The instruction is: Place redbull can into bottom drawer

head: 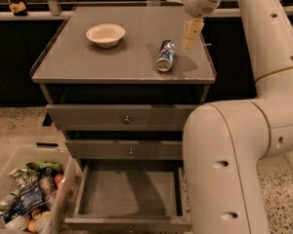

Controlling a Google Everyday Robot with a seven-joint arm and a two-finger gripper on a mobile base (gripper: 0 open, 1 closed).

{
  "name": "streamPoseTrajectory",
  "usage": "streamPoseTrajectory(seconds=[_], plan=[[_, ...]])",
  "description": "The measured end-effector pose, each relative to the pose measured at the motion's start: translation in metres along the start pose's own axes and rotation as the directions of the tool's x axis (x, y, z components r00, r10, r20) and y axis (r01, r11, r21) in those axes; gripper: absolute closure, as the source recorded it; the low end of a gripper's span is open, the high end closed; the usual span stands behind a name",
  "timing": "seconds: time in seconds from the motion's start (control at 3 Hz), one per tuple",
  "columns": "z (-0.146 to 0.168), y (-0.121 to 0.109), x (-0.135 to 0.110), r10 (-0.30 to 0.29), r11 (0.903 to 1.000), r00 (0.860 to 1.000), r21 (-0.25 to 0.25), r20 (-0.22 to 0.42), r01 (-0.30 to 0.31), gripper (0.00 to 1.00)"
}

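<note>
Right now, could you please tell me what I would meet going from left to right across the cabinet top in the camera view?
The cream bowl → redbull can, lying on its side → gripper, poised above the cabinet top just right of the can.

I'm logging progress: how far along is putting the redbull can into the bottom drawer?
Done: the bottom drawer is pulled open. In hand: the gripper hangs close beside the redbull can, which lies on its side on the cabinet top, not grasped. Left: grasp it, carry it down, release it in the drawer.
</note>
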State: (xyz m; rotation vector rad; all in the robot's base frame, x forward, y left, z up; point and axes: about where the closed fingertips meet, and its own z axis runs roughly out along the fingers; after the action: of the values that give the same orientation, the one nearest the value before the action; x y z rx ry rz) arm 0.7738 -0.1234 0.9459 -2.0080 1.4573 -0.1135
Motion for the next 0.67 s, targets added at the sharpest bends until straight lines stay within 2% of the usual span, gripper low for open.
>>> streamPoseTrajectory(seconds=[0.33,0.67], plan=[[0.005,0.01,-0.01,-0.094,0.9942,0.995,-0.05,0.022,0.095,0.0],[0.015,0.019,-0.032,-0.289,0.9466,0.957,-0.137,0.037,0.292,0.0]])
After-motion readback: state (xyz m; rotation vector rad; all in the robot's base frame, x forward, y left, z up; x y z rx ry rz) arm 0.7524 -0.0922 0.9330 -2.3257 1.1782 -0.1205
